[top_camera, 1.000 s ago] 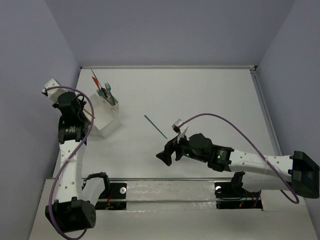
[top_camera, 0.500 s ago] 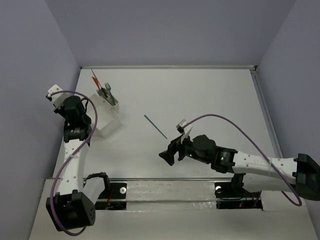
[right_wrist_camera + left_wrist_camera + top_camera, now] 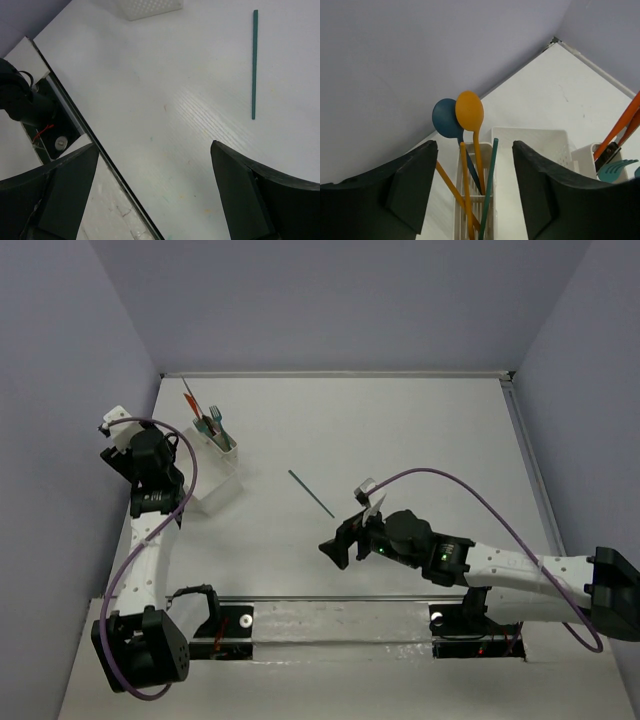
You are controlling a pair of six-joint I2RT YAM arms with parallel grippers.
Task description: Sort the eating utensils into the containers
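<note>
The containers, a white organiser [image 3: 218, 480] [image 3: 530, 142], stand at the far left of the table. My left gripper [image 3: 148, 462] [image 3: 475, 150] hangs open right above its narrow end compartment. That compartment holds an orange spoon [image 3: 469, 111], a blue spoon [image 3: 445, 120], orange sticks [image 3: 466, 195] and a teal stick [image 3: 490, 185]; the jaws touch none of them. Teal forks [image 3: 215, 423] [image 3: 615, 170] and an orange utensil [image 3: 190, 398] [image 3: 620, 127] stand in another compartment. One teal stick [image 3: 311, 493] [image 3: 254, 65] lies on the table. My right gripper [image 3: 335, 548] [image 3: 155, 147] is open and empty, nearer than that stick.
The table's near edge with its metal rail [image 3: 75, 120] [image 3: 330, 600] runs just under my right gripper. Purple walls close in the left, back and right sides. A raised lip [image 3: 335, 374] borders the far edge of the table.
My left wrist has sunk lower over the organiser and its jaws have parted. My right gripper has drifted slightly right and nearer. The teal stick on the table has not moved.
</note>
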